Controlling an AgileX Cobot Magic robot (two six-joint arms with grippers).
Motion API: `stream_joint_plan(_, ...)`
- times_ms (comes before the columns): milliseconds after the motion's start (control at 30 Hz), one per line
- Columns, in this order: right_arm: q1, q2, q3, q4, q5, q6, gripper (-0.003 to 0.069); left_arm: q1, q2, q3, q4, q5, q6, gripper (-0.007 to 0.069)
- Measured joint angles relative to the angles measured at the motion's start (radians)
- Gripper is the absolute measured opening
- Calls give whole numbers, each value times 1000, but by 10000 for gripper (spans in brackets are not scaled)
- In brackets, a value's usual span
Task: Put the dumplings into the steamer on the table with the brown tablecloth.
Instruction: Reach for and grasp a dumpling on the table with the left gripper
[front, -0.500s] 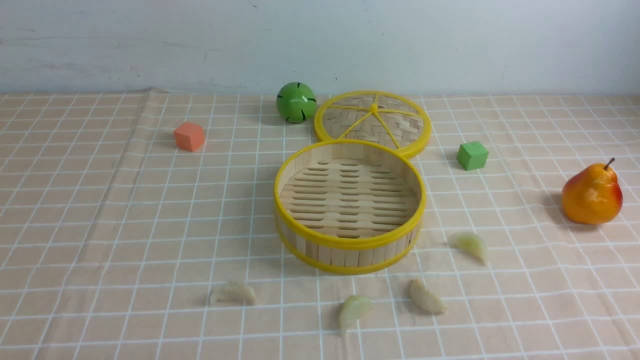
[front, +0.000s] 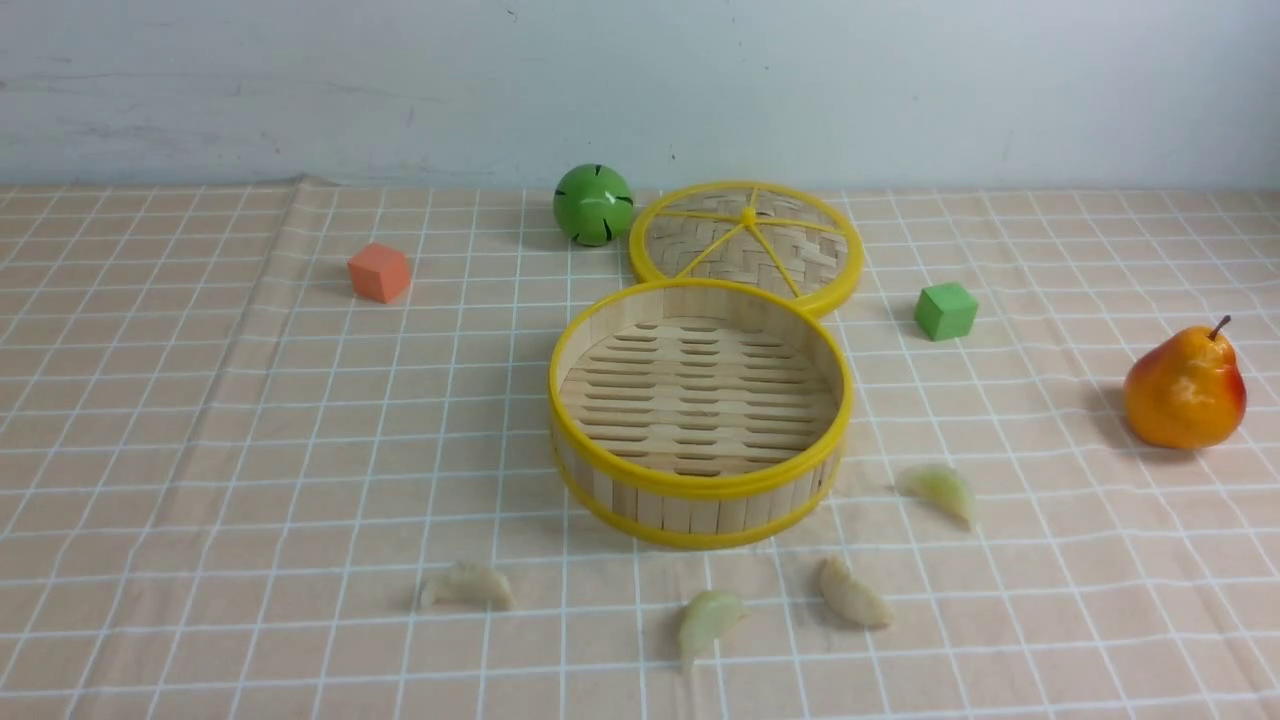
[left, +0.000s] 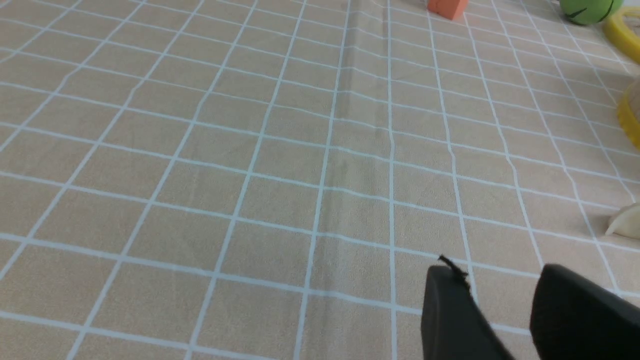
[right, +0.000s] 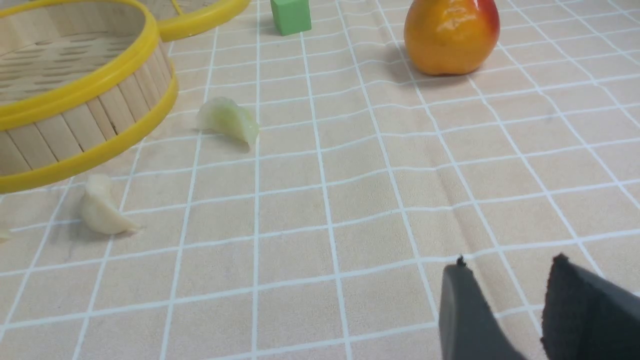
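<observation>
Four dumplings are in view, counted from the robot's left as dumpling one (front: 466, 586), dumpling two (front: 708, 618), dumpling three (front: 853, 595) and dumpling four (front: 940, 490), along with one round bamboo steamer (front: 690, 510) and one flat woven lid (front: 790, 255) with yellow rim and spokes. There are two small cubes, one orange cube (front: 379, 272) and one green cube (front: 945, 311), plus one green ball (front: 593, 204) with black slits, one orange-red pear (front: 1184, 388) and one checked tablecloth (front: 250, 450). The wrist views add two grippers, the left gripper (left: 500, 280) and the right gripper (right: 510, 270), each with two dark fingers (left: 450, 315)
</observation>
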Motion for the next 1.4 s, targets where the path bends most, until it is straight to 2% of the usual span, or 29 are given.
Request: stream_joint_plan(1400,0,0,0,-31,-1,0,239,-23,0,0,0,0,0,238)
